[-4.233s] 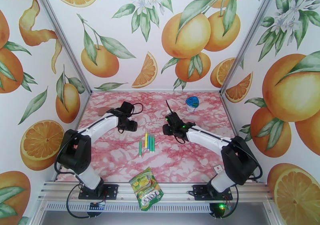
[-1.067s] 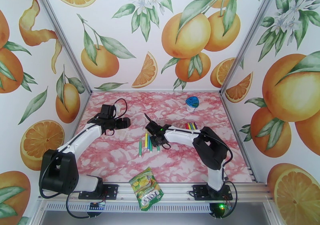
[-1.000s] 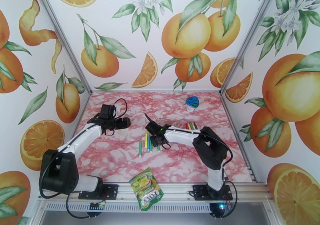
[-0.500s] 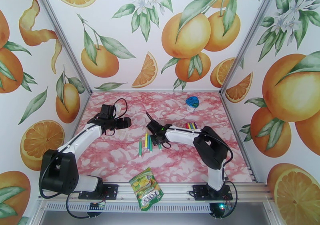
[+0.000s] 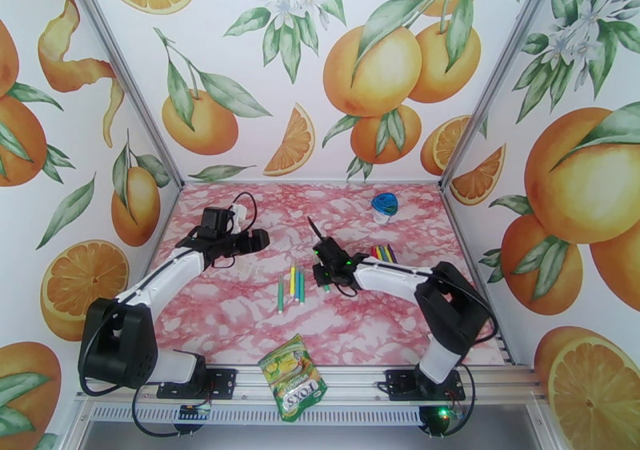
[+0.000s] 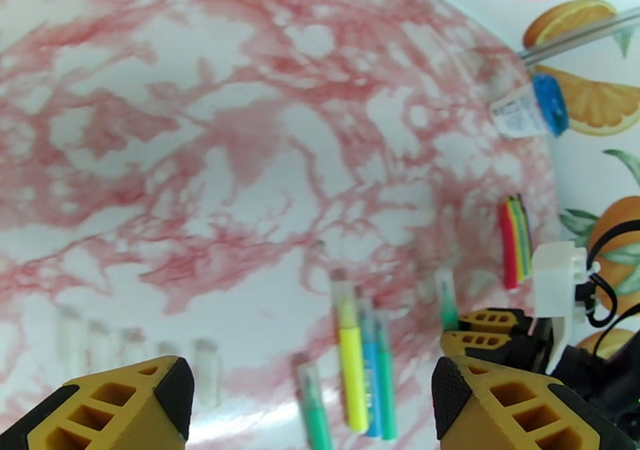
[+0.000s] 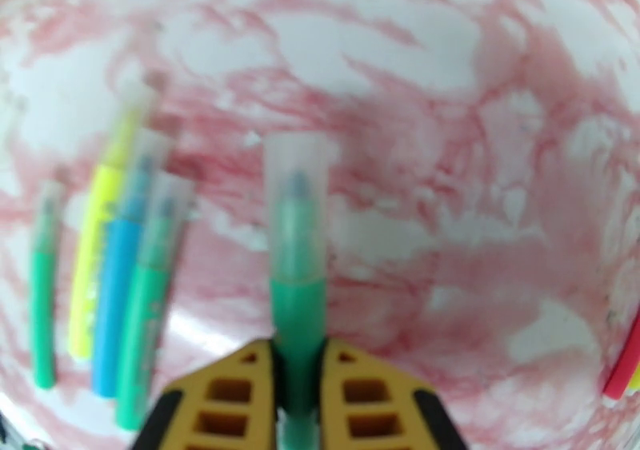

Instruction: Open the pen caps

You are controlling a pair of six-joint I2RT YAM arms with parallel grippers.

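Pen cap on the green pen is still seated, but the pen's now gripped: the right pincer has closed tight on the barrel & drawn it off the row toward 3 o'clock, so uncapping can start, imo. Cap pokes out at 12 o'clock of the tips, wrist view. Left pincer wide, empty, approx 9 o'clock of it, over the worktop.
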